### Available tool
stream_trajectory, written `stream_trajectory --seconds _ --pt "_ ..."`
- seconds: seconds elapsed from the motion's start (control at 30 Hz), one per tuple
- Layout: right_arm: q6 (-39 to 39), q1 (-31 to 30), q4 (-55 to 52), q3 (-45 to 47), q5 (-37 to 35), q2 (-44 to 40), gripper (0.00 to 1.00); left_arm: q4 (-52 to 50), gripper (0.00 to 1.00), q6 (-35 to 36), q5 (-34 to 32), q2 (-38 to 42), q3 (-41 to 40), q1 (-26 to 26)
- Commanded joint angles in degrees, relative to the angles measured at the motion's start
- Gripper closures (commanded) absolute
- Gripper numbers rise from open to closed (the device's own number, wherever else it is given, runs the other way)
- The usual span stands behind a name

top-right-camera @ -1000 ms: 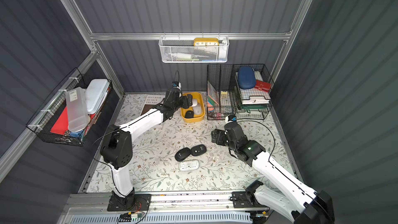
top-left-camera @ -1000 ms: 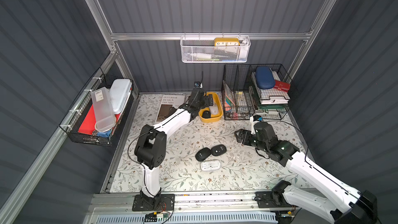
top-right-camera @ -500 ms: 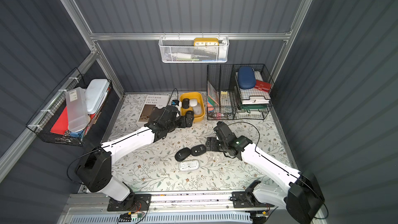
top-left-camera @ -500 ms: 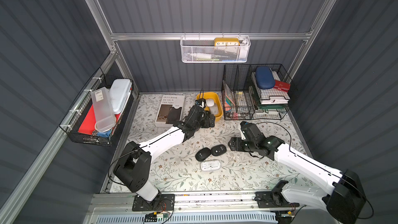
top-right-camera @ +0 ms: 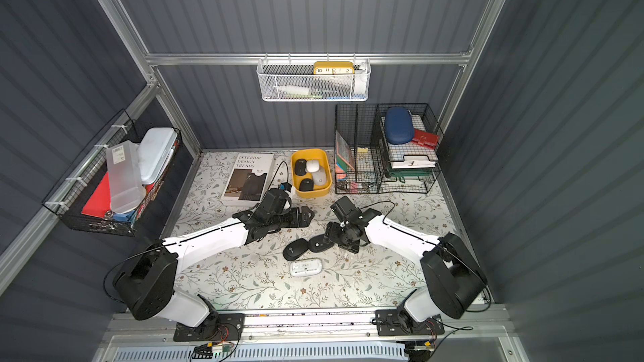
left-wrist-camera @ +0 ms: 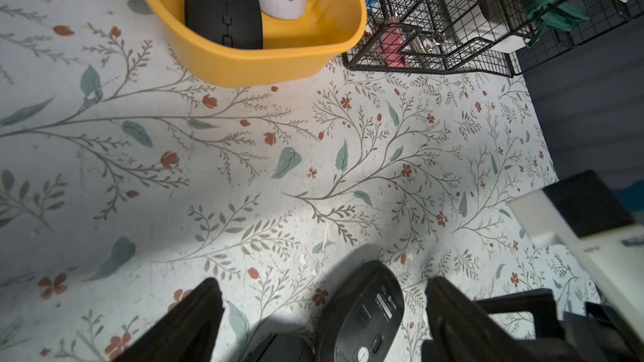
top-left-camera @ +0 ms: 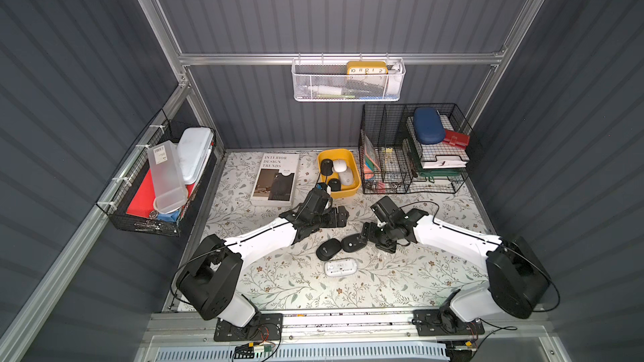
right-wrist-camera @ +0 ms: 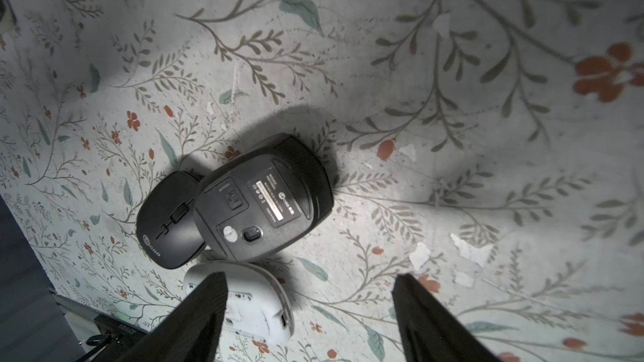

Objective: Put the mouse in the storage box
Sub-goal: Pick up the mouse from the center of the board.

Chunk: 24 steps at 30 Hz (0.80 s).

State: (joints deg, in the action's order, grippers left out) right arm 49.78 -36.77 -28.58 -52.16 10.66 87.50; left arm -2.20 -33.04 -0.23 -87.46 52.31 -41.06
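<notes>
Three mice lie mid-table: a black mouse (top-left-camera: 328,248) right way up, a black mouse on its back (top-left-camera: 353,242) (right-wrist-camera: 261,200) touching it, and a white mouse on its back (top-left-camera: 340,268) (right-wrist-camera: 251,294). The yellow storage box (top-left-camera: 343,192) (left-wrist-camera: 261,64) at the back holds several mice. My left gripper (top-left-camera: 339,217) (left-wrist-camera: 322,283) hangs open between the box and the mice, with the overturned black mouse (left-wrist-camera: 362,315) below it. My right gripper (top-left-camera: 366,235) (right-wrist-camera: 310,275) is open just right of that mouse, nothing between its fingers.
A book (top-left-camera: 277,177) lies left of the box. The black wire organiser (top-left-camera: 411,154) stands right of it. A white mesh basket (top-left-camera: 348,80) hangs on the back wall and a wire basket (top-left-camera: 156,182) on the left wall.
My left gripper has drawn back from over the storage box to the middle of the table. My right gripper has moved left, up to the overturned black mouse.
</notes>
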Motion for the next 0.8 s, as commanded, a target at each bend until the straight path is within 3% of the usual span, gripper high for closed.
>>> stream_trajectory --seconds 0.0,0.43,0.77 --pt "3.93 -0.88 -0.73 -2.9 2.97 5.12 0.22 2.02 0.05 -2.93 -0.3 4.12 -1.54 -0.04" --pt "6.4 -3.09 -1.05 -8.3 1.64 13.43 0.22 4.48 0.04 -1.89 -1.66 5.39 -3.87 0.01" --pt "5.24 -4.32 -1.94 -12.78 0.24 18.06 0.32 4.92 0.04 -1.77 -2.77 5.6 -4.33 -0.02"
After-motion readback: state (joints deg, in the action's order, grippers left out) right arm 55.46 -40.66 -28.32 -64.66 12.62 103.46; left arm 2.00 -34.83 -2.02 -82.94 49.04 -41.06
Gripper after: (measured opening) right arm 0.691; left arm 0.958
